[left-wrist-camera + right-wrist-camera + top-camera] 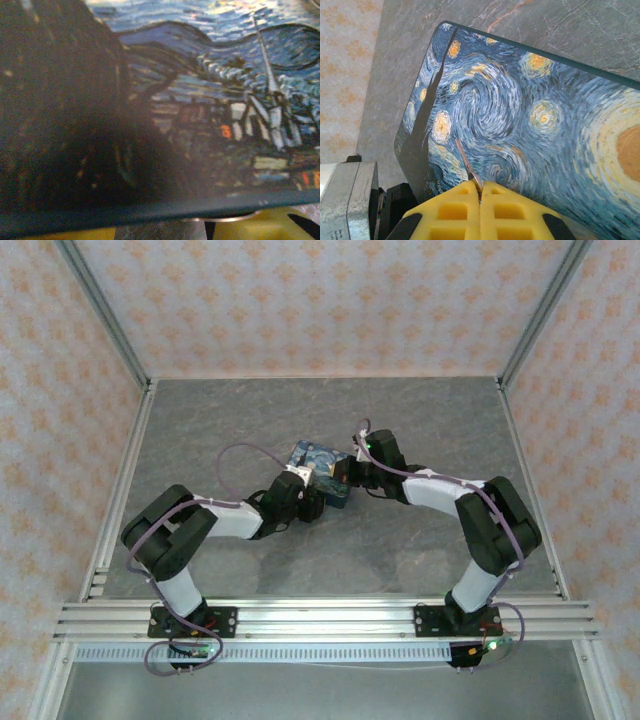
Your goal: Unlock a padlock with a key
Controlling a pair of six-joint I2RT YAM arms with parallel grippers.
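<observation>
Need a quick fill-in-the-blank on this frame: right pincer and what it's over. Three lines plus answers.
1. The right pincer is shut on a thin silvery ____.
2. That metal blade juts out over the starry-painted lid of a blue ____.
3. The pincer's fingers are ____ in colour.

Missing words: key; tin; yellow.
</observation>
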